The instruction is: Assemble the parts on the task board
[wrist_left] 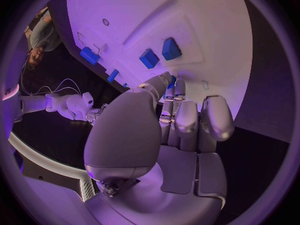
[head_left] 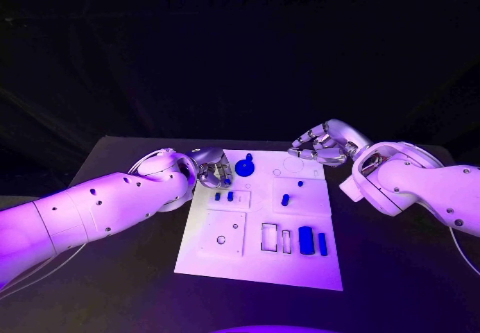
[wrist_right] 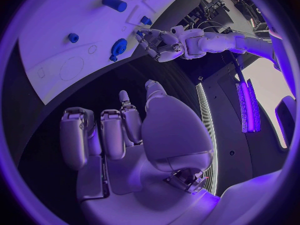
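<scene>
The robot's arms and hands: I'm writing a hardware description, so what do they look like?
Both arms are smooth white rounded shells with small dark round holes; the left arm has thin pale cables hanging beneath it. Each ends in a silver metallic many-fingered hand: the left hand and right hand have blocky segmented fingers with rounded tips.

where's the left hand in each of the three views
Head view: the left hand sits at the task board's left edge, near its far end, beside the blue gear-shaped part.
Left wrist view: the hand rises through the middle, fingertips towards the board.
Right wrist view: it lies past the board's edge, near the gear-shaped part.
Shared landmark: the gear-shaped part, seen in the head and right wrist views.
</scene>
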